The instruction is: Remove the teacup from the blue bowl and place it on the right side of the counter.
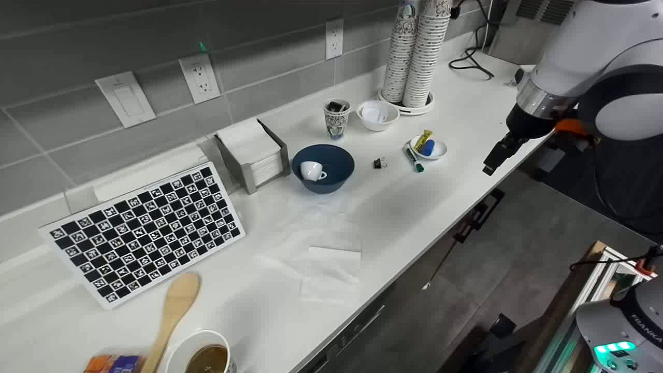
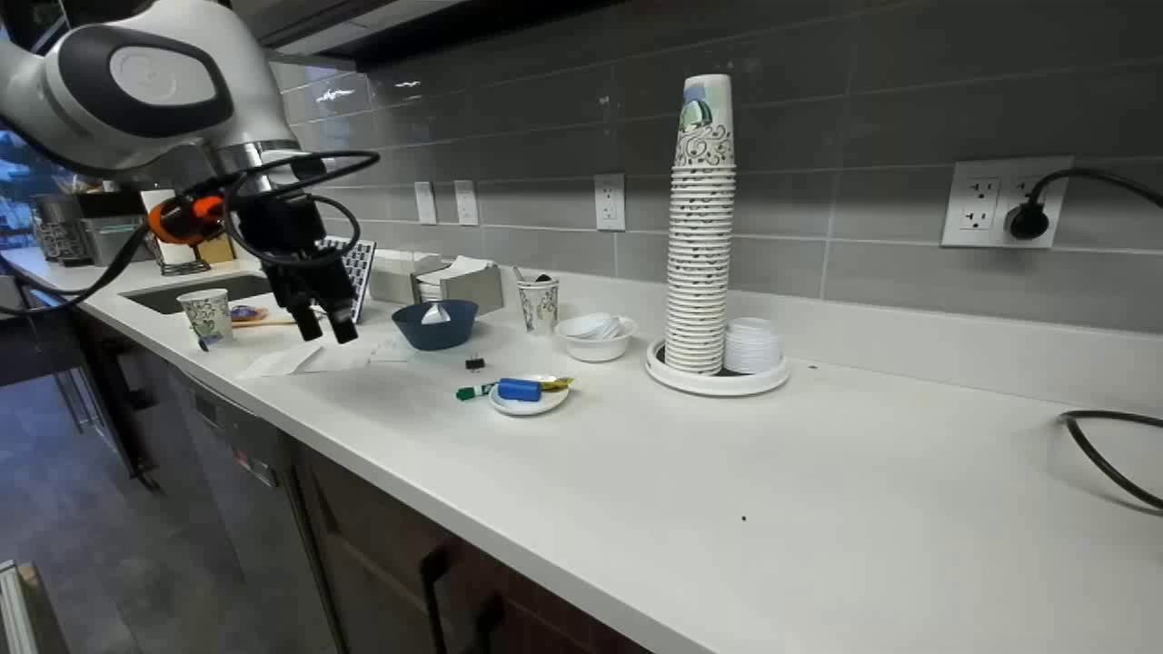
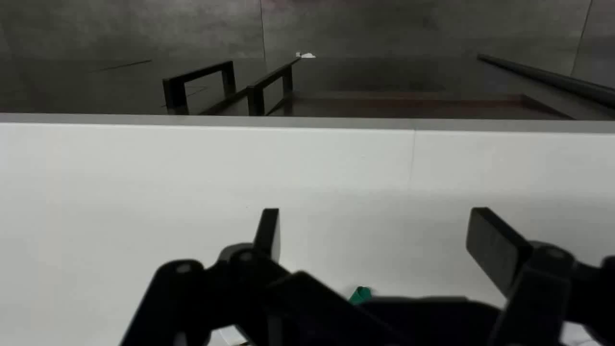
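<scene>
In an exterior view a wall of long grey tiles [image 2: 772, 118] rises behind the claw [image 2: 327, 329], pale low down and darker higher up, with white glints [image 2: 334, 94] above the claw. A white outlet [image 2: 610, 202] sits to the claw's right, and a wider outlet plate [image 2: 1002, 195] farther right. In an exterior view a rocker switch [image 1: 125, 99] sits well to the claw's left. Below the claw stand a dishwasher [image 2: 263, 518] and brown cabinets [image 2: 382, 563] with black handles [image 2: 434, 570]. Lowest lies a grey floor [image 1: 523, 223] with straight seams, bluish where it shows left of the claw in an exterior view. Far left of the claw, a blue patch [image 2: 14, 182] is too blurred to name.
</scene>
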`<state>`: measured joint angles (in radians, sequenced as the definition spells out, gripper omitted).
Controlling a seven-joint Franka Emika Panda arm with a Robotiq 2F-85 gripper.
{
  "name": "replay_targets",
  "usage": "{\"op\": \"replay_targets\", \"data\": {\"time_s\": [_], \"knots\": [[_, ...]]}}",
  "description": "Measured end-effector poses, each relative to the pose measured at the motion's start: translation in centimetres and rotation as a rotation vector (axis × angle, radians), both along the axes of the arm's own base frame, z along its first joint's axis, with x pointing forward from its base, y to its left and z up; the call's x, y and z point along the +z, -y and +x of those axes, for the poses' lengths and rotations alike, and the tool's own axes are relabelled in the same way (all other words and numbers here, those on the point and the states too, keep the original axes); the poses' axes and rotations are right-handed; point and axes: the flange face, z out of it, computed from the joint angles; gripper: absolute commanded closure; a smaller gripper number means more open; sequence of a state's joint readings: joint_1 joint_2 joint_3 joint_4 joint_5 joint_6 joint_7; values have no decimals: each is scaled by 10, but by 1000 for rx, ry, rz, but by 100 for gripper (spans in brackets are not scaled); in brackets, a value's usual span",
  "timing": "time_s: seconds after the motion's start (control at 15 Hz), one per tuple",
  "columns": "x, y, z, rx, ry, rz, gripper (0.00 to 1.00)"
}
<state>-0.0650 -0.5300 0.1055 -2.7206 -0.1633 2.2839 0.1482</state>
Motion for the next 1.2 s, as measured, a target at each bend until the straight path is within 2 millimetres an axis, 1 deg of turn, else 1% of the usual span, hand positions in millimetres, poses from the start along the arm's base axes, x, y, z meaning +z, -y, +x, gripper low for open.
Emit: {"op": "replay_targets", "data": {"time_s": [0.6, 0.67, 0.73, 0.87, 1.07, 1.2], "knots": [[0, 0, 0, 0, 0, 1, 0], [1, -3, 1, 5, 6, 4, 0], [3, -11, 3, 27, 32, 10, 0], [12, -43, 10, 104, 114, 22, 0], [30, -109, 27, 241, 251, 50, 0], [39, -147, 46, 316, 313, 79, 0]]}}
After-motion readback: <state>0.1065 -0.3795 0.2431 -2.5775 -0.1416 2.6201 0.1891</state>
